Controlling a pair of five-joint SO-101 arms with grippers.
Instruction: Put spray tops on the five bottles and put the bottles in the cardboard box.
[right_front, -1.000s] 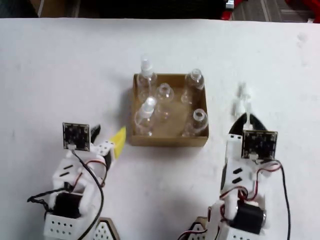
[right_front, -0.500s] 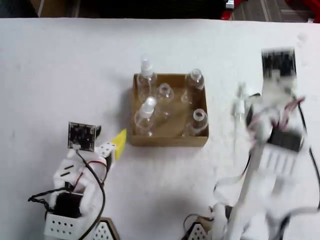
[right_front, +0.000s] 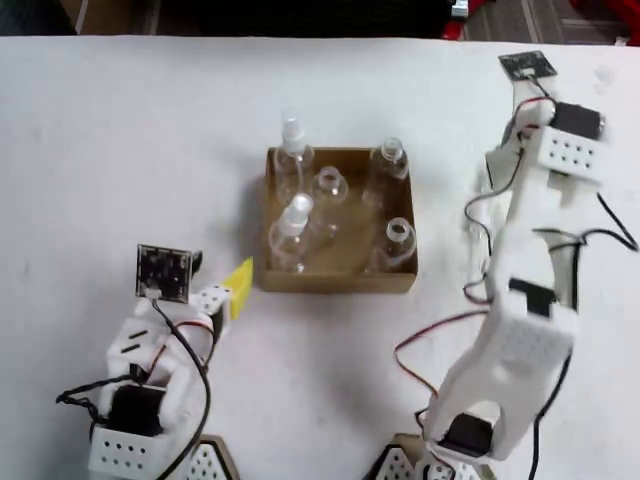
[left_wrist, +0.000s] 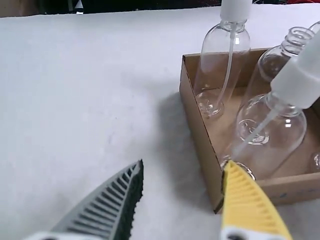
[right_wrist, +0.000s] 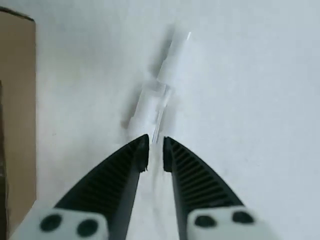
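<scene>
Bottles (right_front: 329, 186), all five, stand in the cardboard box (right_front: 340, 281). Left gripper (left_wrist: 183, 168) is beside it, wide open and empty. Right gripper (right_wrist: 156, 140), nearly closed and empty, points at a loose spray top (right_wrist: 150, 107).

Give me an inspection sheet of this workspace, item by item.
Surface: white table.
Job's things: cardboard box holds five bottles, two with spray tops, three uncapped; loose spray tops lie on the table.
Clutter: small pale speck far right, unidentifiable.
Grippers: left gripper jaws wide apart beside the box corner; right gripper jaws barely apart, by the loose spray tops.
Cables: wires run along both arms.
Surroundings: dark area beyond the table's far edge.
</scene>
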